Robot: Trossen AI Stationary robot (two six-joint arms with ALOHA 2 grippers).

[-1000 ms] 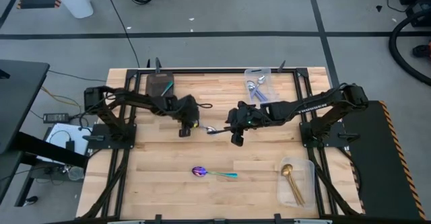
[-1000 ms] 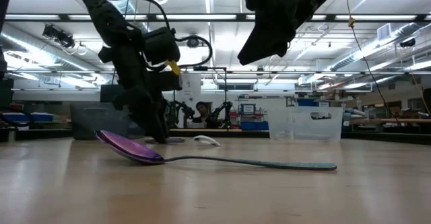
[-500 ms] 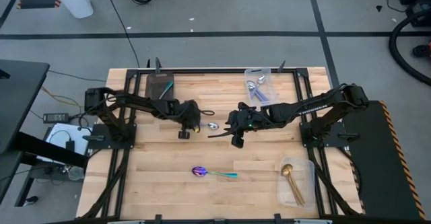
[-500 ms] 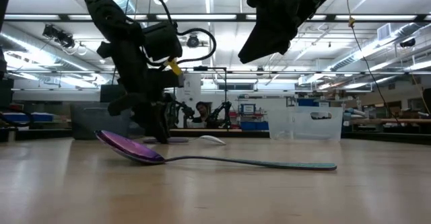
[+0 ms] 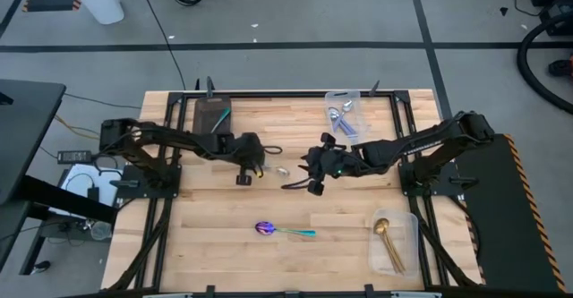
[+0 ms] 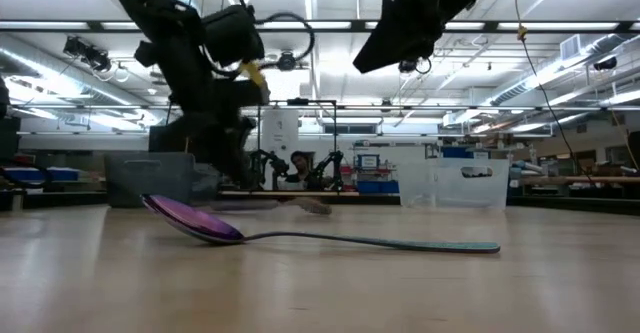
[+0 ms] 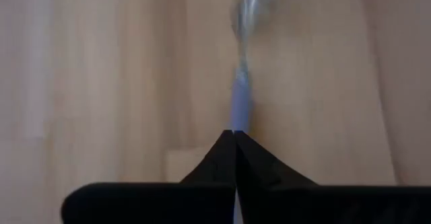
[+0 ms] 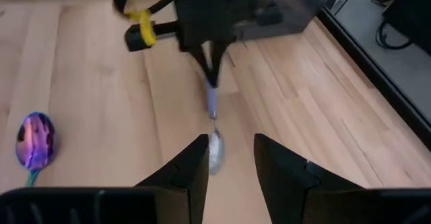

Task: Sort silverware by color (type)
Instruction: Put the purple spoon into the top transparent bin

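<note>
Left gripper [image 7: 234,140] clamped on your lavender spoon [image 7: 241,96] by handle, bowl [image 8: 215,150] low over table [image 5: 215,235]. Right gripper [image 8: 229,158] jaws apart, empty, well above bowl and off to its right. Purple spoon [image 5: 273,230] lies nearer table's front edge than both grippers.

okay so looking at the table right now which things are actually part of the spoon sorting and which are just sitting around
Part of the job:
- lavender-handled spoon, clamped in the shut left pincer
- purple spoon with teal handle, loose on the table
- gold spoons in their bin
- silver spoons in the far bin
- right pincer, open, nearby

Also part of the job, not just lying about:
- dark tray
- clear bins
</note>
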